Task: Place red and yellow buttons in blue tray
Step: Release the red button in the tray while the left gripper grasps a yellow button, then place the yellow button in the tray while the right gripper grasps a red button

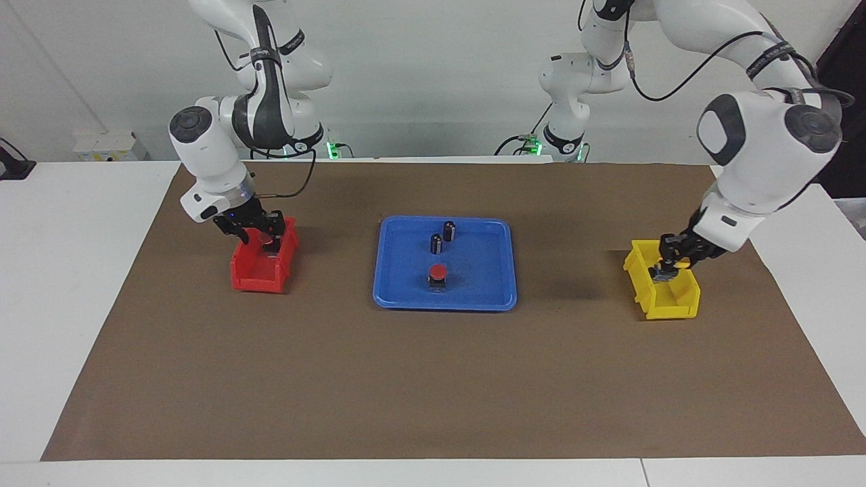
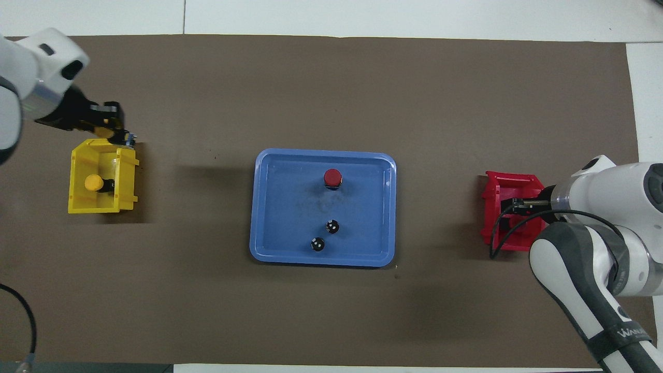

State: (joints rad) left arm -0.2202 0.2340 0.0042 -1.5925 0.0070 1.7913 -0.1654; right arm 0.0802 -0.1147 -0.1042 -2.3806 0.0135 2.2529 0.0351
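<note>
The right gripper (image 1: 260,238) hangs in the red bin (image 1: 254,274) near the right arm's end, fingers apart around a red button (image 1: 265,238). The left gripper (image 1: 666,269) is over the yellow bin (image 1: 670,304) near the left arm's end; whether its fingers grip anything I cannot tell, and a yellow button (image 2: 94,183) lies inside. Mid-table, the blue tray (image 1: 487,270) holds another red button (image 1: 438,273) and two dark cylinders (image 1: 443,237).

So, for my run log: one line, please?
blue tray: red button, two dark cylinders | left gripper: at yellow bin, yellow button inside | right gripper: at red bin
</note>
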